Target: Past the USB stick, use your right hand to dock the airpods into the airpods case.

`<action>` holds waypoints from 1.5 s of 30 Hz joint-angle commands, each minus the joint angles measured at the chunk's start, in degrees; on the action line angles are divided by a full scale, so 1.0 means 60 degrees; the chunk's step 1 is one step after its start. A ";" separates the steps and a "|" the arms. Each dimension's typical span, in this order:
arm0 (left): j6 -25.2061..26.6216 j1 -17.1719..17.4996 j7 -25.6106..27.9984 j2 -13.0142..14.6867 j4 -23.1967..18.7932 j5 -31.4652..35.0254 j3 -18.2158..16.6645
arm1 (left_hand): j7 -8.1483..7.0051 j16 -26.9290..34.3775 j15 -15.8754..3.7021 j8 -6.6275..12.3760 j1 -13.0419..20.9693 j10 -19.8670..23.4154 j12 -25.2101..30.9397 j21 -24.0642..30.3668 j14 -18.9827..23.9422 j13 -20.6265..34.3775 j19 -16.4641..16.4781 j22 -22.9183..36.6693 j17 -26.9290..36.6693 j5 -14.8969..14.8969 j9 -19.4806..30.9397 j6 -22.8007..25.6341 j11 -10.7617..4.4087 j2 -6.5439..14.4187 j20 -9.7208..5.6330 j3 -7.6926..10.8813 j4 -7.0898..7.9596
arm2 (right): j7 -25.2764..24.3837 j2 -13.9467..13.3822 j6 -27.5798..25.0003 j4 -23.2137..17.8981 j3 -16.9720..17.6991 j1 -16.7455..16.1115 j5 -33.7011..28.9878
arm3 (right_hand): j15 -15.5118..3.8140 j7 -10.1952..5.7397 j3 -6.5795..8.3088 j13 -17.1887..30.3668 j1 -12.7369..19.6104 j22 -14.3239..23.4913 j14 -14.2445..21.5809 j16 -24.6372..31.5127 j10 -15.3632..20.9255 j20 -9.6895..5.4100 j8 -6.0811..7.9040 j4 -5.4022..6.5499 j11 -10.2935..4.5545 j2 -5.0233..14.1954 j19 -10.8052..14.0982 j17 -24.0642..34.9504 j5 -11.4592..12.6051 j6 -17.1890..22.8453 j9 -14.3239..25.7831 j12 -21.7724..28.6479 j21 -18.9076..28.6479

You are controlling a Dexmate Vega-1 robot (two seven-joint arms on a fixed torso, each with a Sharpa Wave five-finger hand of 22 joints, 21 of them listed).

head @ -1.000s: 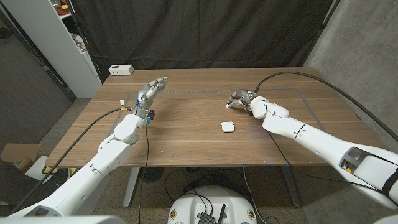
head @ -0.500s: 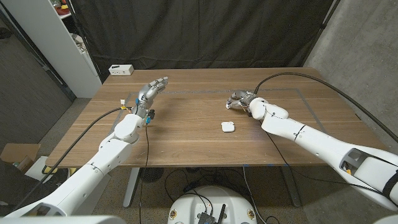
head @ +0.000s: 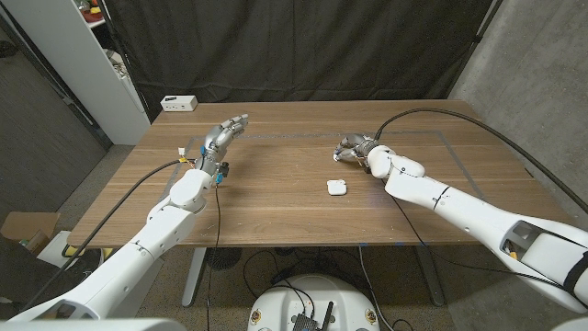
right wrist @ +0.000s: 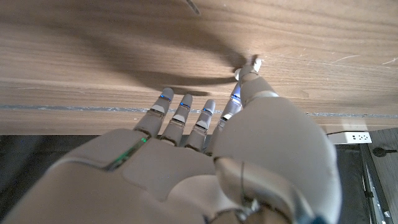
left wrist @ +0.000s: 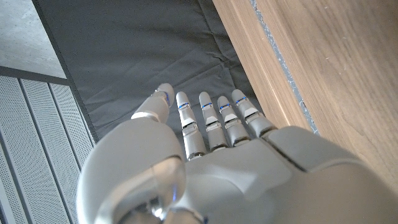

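Here the right hand [head: 354, 146] sits on the far middle of the wooden surface [head: 276, 198], its fingers [right wrist: 180, 112] curled down toward the wood. In the head view a small white object lies at its fingertips, too small to identify, and whether the fingers are pinching it cannot be told. The right wrist view shows those fingers bent together with the thumb reaching out over the wood grain, and a small white object visible at the tips of thumb and index finger. The airpods case [head: 336, 187], a small white rounded box, rests on the surface nearer the robot than the right hand, just apart from the forearm and touched by nothing. The left hand [head: 223, 134] is held over the left part of the surface, near the far edge, its fingers [left wrist: 211, 121] straight and side by side, released and holding nothing; in the left wrist view they reach out past the surface edge toward a dark curtain [left wrist: 143, 56]. A white box [head: 179, 103] stands at the far left corner of the surface, well apart from both hands.
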 commanded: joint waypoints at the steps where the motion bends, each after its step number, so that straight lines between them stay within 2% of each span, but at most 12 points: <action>1: 0.0093 -0.0071 0.0038 -0.0032 0.0041 -0.0016 0.0047 | 0.0015 -0.0003 -0.0594 -0.0036 0.0085 0.0067 -0.0007 -0.0042 0.0057 0.0037 0.0030 0.0021 0.0017 0.0039 0.0029 0.0101 -0.0016 0.0046 0.0099 -0.0019 -0.0020 | -0.0435 0.0176 0.0129 0.0315 0.0077 -0.0107 0.0147 | -0.1478 0.0029 -0.0054 0.0046 0.0145 -0.0006 0.0204 0.0100 0.0218 -0.0066 0.0042 -0.0014 0.0021 -0.0009 0.0161 0.0037 0.0048 0.0126 0.0077 0.0124 0.0054; 2: 0.0064 -0.0088 0.0014 -0.0042 0.0067 -0.0017 0.0054 | 0.0024 -0.0005 -0.0594 -0.0036 0.0086 0.0069 -0.0007 -0.0044 0.0056 0.0038 0.0032 0.0021 0.0016 0.0040 0.0030 0.0101 -0.0018 0.0046 0.0101 -0.0019 -0.0022 | -0.0441 0.0162 0.0136 0.0301 0.0094 -0.0121 0.0173 | -0.1491 0.0089 -0.0062 0.0057 0.0167 -0.0006 0.0233 0.0117 0.0232 -0.0071 0.0072 -0.0012 0.0021 -0.0003 0.0158 0.0042 0.0051 0.0193 0.0104 0.0129 0.0047; 5: 0.0065 -0.0134 -0.0008 -0.0048 0.0100 -0.0008 0.0073 | 0.0021 -0.0007 -0.0601 -0.0031 0.0083 0.0086 -0.0003 -0.0052 0.0059 0.0042 0.0035 0.0022 0.0015 0.0043 0.0030 0.0121 -0.0012 0.0047 0.0105 -0.0019 -0.0019 | -0.0523 0.0126 0.0163 0.0250 0.0129 -0.0178 0.0205 | -0.1479 0.0025 -0.0081 0.0078 0.0204 -0.0005 0.0260 0.0135 0.0282 -0.0081 0.0102 -0.0014 -0.0009 -0.0006 0.0204 0.0047 0.0055 0.0251 0.0149 0.0147 0.0055; 12: 0.0046 -0.0206 -0.0050 -0.0054 0.0154 0.0000 0.0096 | 0.0033 -0.0014 -0.0613 -0.0037 0.0070 0.0066 -0.0016 -0.0074 0.0059 0.0049 0.0037 0.0023 0.0015 0.0047 0.0032 0.0123 -0.0009 0.0047 0.0118 -0.0022 -0.0009 | -0.0638 0.0028 0.0156 0.0022 0.0235 -0.0335 0.0312 | -0.1545 0.0097 -0.0118 0.0128 0.0274 -0.0004 0.0373 0.0201 0.0413 -0.0117 0.0200 -0.0005 -0.0030 0.0010 0.0275 0.0065 0.0063 0.0415 0.0257 0.0197 0.0060; 25: 0.0010 -0.0360 -0.0119 -0.0122 0.0302 0.0014 0.0167 | 0.0022 -0.0018 -0.0628 -0.0043 0.0065 0.0101 -0.0015 -0.0112 0.0082 0.0059 0.0052 0.0026 0.0010 0.0055 0.0035 0.0140 -0.0031 0.0041 0.0121 -0.0023 -0.0011 | -0.0723 -0.0444 -0.0033 -0.1128 0.0512 -0.0710 0.0284 | -0.1553 0.0154 -0.0193 0.0207 0.0348 -0.0001 0.0410 0.0254 0.0493 -0.0134 0.0324 0.0022 0.0014 0.0026 0.0343 0.0098 0.0069 0.0541 0.0437 0.0222 0.0054; 34: -0.0063 -0.0482 -0.0212 -0.0177 0.0489 0.0016 0.0218 | 0.0029 -0.0021 -0.0640 -0.0040 0.0056 0.0098 -0.0022 -0.0136 0.0089 0.0066 0.0055 0.0027 0.0010 0.0058 0.0036 0.0163 -0.0021 0.0046 0.0136 -0.0024 -0.0004 | -0.0706 -0.0768 -0.1071 -0.2389 0.0279 -0.1019 -0.0489 | -0.1496 0.0213 -0.0260 0.0254 0.0341 0.0001 0.0504 0.0318 0.0580 -0.0141 0.0367 0.0054 0.0122 0.0027 0.0414 0.0119 0.0061 0.0532 0.0543 0.0252 0.0063; 45: -0.0281 -0.0865 -0.0567 -0.0317 0.0997 -0.0013 0.0349 | 0.0042 -0.0030 -0.0636 -0.0052 0.0046 0.0103 -0.0031 -0.0166 0.0087 0.0075 0.0070 0.0028 0.0009 0.0063 0.0038 0.0156 -0.0019 0.0047 0.0140 -0.0022 -0.0002 | -0.1080 -0.0741 -0.2003 -0.3174 0.0057 -0.1391 -0.1409 | -0.1525 0.0370 -0.0359 0.0360 0.0470 0.0001 0.0904 0.0533 0.0971 -0.0214 0.0522 0.0022 0.0265 -0.0007 0.0624 0.0156 0.0057 0.0674 0.0759 0.0400 0.0096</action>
